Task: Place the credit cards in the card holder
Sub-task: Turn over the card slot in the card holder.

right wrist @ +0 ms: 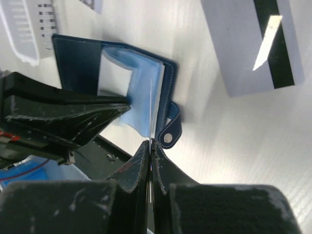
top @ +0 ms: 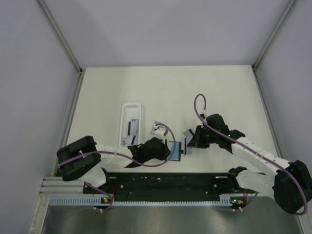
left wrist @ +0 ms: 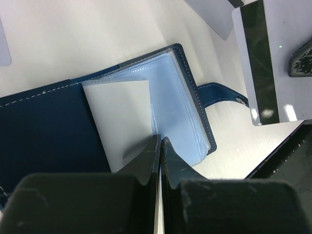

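Cream tabletop (top: 219,97) between pale walls is what my overhead feed gives me, with a long white tray (top: 124,109) left of centre that has cards lying in it. Near the front edge, between the two arms, the card holder (top: 176,151) lies open on the table. From the left wrist I see its navy cover (left wrist: 48,126) spread flat, a stack of clear sleeves (left wrist: 175,97) fanned up from the spine, and a white card (left wrist: 119,122) lying against the inside. The left gripper (left wrist: 160,141) has its jaws pressed together right at that card's lower corner. Only a thin pale sliver shows between them, and I cannot tell whether they actually nip the card or a sleeve. On the right wrist feed the right gripper (right wrist: 150,144) is likewise squeezed tight, its tips just beside the holder's strap and pale snap stud (right wrist: 168,138). A fine pale edge runs up from between its fingers in front of the sleeves, but I cannot say for sure that it is held. The left gripper's dark fingers reach into that view from the left, tips at the sleeves. A grey card with a black stripe (left wrist: 258,68) lies flat on the table just beyond the holder, apart from it. Another pale card (left wrist: 214,14) lies further off.
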